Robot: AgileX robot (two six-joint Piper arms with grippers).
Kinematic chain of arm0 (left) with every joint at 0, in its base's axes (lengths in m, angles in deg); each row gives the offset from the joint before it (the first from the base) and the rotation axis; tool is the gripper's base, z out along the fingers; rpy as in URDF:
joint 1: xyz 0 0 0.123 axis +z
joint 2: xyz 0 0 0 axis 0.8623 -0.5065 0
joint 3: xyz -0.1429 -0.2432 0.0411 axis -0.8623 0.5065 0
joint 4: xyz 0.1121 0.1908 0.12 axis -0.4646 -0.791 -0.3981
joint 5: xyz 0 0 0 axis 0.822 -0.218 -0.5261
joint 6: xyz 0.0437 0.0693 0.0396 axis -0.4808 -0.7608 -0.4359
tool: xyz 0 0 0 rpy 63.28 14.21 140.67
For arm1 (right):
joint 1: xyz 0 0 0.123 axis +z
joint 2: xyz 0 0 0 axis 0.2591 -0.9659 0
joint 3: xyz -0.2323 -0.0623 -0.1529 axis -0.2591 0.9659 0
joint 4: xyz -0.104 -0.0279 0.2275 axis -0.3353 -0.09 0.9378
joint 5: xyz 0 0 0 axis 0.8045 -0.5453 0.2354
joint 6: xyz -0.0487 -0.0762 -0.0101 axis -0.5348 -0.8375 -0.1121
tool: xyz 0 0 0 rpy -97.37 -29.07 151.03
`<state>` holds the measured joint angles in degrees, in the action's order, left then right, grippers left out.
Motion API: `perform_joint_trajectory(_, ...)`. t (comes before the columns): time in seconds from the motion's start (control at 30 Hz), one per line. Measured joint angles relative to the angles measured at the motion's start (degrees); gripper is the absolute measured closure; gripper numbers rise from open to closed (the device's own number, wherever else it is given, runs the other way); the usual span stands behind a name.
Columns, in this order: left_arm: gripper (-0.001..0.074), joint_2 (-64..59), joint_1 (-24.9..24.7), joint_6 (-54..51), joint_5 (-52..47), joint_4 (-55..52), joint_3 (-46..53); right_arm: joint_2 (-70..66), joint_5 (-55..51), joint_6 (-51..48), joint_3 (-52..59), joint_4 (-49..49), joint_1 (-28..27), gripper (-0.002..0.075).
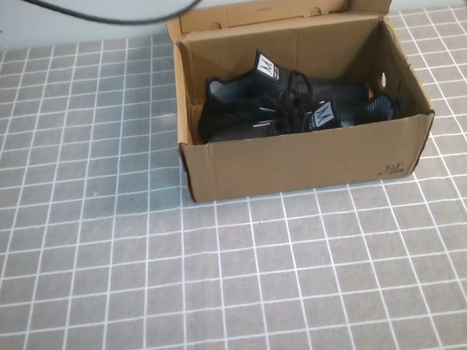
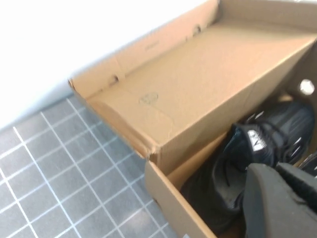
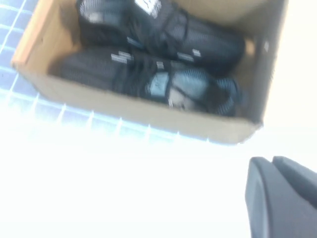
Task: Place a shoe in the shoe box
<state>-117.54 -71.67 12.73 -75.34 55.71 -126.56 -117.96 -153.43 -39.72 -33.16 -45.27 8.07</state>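
Note:
The brown cardboard shoe box (image 1: 297, 161) stands open at the back of the table, its flap lid (image 1: 286, 11) upright behind it. Two black knit sneakers lie side by side inside, heel to toe: one at the rear (image 1: 240, 94), one along the front wall (image 1: 345, 113). I cannot tell which is the shoe and which its twin. The box (image 2: 198, 74) and a sneaker (image 2: 267, 139) show in the left wrist view, with my left gripper (image 2: 285, 173) shut and empty over the box's corner. My right gripper (image 3: 272, 166) is shut and empty, away from the box (image 3: 124, 106).
The box stands on a grey tiled cloth (image 1: 144, 269) with white grid lines. A black cable (image 1: 126, 18) hangs in front of the high camera. Only bits of my arms show in the high view.

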Motion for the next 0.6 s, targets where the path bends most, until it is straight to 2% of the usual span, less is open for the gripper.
perform_joint_trajectory(0.47, 0.0736, 19.49, 0.0, 1.06, -0.68, 0.21, -0.11, 46.78, -0.69, 2.57, 34.18, -0.92, 0.0, 0.0742)
perform_joint_trajectory(0.6, 0.0736, 26.47, 0.0, 1.19, -0.68, 0.57, 3.72, 59.16, 0.0, 2.66, 40.67, 0.05, 0.0, 0.0742)
